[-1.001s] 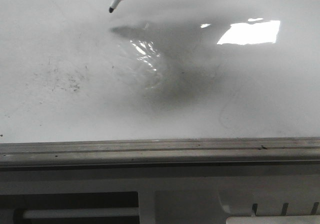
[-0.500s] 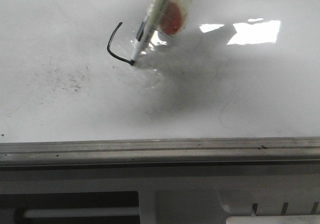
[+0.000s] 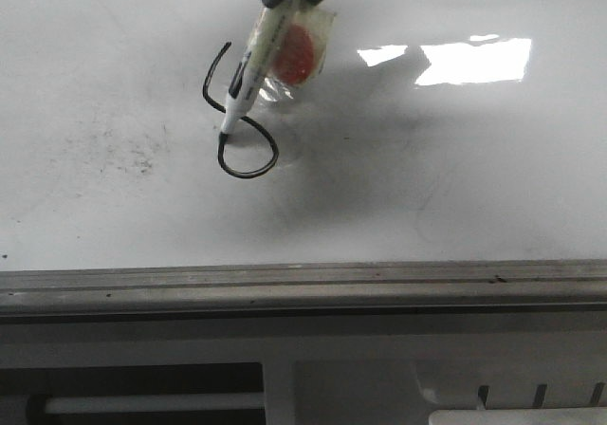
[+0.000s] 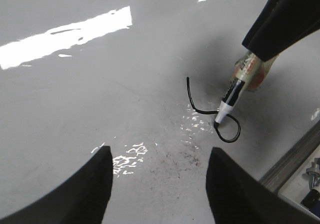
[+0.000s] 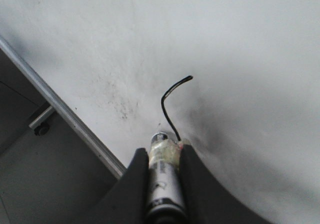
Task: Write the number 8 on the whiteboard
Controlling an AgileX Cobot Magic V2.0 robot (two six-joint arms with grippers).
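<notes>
Whiteboard [image 3: 455, 188]: glossy white, faint grey smudges, glare patch; grey rail [image 3: 303, 287] along its near edge. All places below given rel. to the rail.

Right gripper [image 5: 163, 156]: jaws closed tight on the marker [image 3: 248, 64], barrel tilted, tip down on the board, well away from the rail. A red-orange tag [image 3: 296, 50] in clear wrap is taped to the barrel.

Left gripper [image 4: 159, 184]: fingers spread wide, holding nothing, hovering over bare board off to the left of the stroke.

The 8 [image 3: 237, 126]: incomplete. One curved stroke farthest from the rail, then a rounder loop on the rail side that has just about closed at the tip. Upper loop is not yet closed.

Risks, largest first (judgement):
- Return stroke misses the free start end, so upper loop stays open and fig. reads as an S or a 6. Cause: tip partly hidden behind barrel in the wrist view.
- Uneven pressure, since the tilted tip may skip or lift, giving gaps in the line.
- Marker twisting in the jaws. Tape wrap looks soft, so grip may shift.
- Tag or wrap dragging over wet ink, causing a smear.
</notes>
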